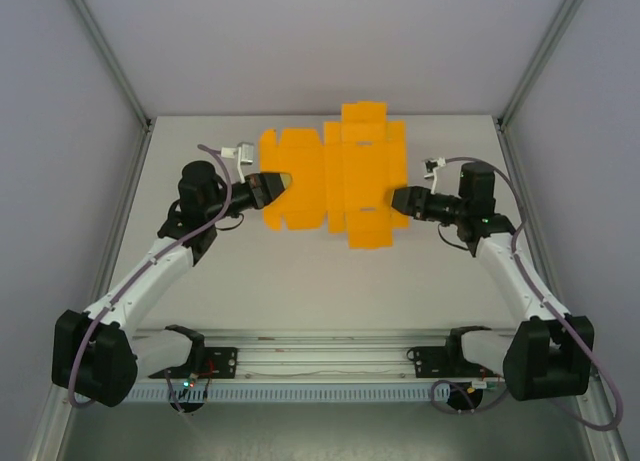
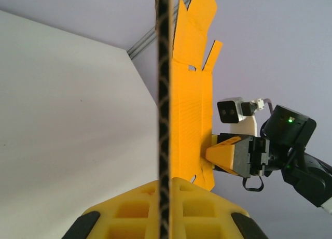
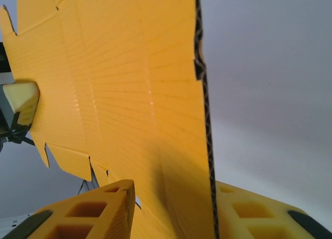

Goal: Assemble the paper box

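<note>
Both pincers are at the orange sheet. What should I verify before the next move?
1. Left pincer shut on the left edge of the paper box sheet: ok.
2. Right pincer clamped on the right edge: cannot tell; its fingers straddle the card, closure unclear.
3. Sheet flat, no flap folded yet: ok.
4. Sheet lifted off the table: ok.
5. Pincers apart, on opposite edges: ok.

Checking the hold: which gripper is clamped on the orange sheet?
The left gripper, shut on the paper box sheet; the right gripper has its fingers apart around it.
</note>
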Controlling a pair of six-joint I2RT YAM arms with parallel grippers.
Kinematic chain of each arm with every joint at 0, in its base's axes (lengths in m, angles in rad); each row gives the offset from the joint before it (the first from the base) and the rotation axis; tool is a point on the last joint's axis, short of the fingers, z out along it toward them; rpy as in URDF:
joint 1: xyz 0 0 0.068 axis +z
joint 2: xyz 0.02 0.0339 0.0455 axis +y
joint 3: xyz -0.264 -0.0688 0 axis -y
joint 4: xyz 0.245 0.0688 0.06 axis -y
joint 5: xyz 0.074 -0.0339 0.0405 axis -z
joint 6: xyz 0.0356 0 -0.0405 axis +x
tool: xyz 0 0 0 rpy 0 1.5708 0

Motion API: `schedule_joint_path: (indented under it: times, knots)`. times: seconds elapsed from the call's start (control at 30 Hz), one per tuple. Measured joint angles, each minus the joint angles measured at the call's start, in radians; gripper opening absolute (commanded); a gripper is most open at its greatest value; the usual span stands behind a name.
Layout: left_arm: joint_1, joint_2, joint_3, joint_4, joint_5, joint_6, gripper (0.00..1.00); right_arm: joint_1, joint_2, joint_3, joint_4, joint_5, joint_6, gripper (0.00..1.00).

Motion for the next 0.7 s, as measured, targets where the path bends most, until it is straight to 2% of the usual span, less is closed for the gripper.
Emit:
schedule_joint_path:
  times: [0.4,0.6,0.7]
  knots:
    - [0.0,-0.048,-0.01,-0.019,-0.036,0.015,0.0,-0.011,-0.012,0.0,-0.023,0.01,-0.015,0.28]
    - [0.0,-0.049,-0.019,-0.019,-0.037,0.014,0.0,-0.011,-0.016,0.001,-0.008,0.007,-0.014,0.29]
    - [0.0,-0.049,-0.02,-0.019,-0.037,0.014,0.0,-0.011,-0.015,0.009,-0.003,0.006,-0.011,0.25]
